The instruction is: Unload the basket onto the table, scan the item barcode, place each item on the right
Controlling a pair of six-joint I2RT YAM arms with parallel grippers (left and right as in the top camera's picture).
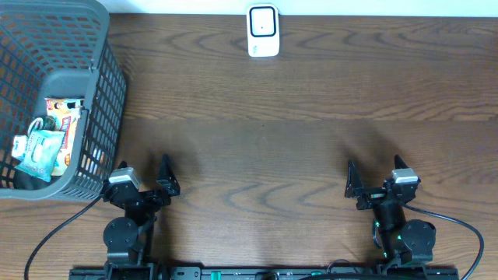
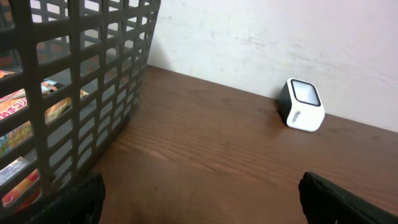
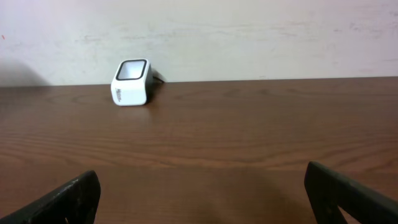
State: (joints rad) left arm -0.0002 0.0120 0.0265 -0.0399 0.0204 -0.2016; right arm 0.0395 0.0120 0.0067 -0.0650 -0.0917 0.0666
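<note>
Both of my grippers stood spread wide with nothing between the fingers: my left gripper [image 1: 145, 180] near the front edge of the wooden table [image 1: 296, 132], just beside the grey basket [image 1: 105, 70], my right gripper [image 1: 377, 180] well apart on the other side. Snack packets [image 1: 48, 140] lay inside the basket at the table's left end. A white barcode scanner [image 1: 263, 30] sat upright at the far edge by the wall, its window facing up.

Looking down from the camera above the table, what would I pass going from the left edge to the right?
Grey basket holding snack packets → left gripper → white barcode scanner → right gripper.
</note>
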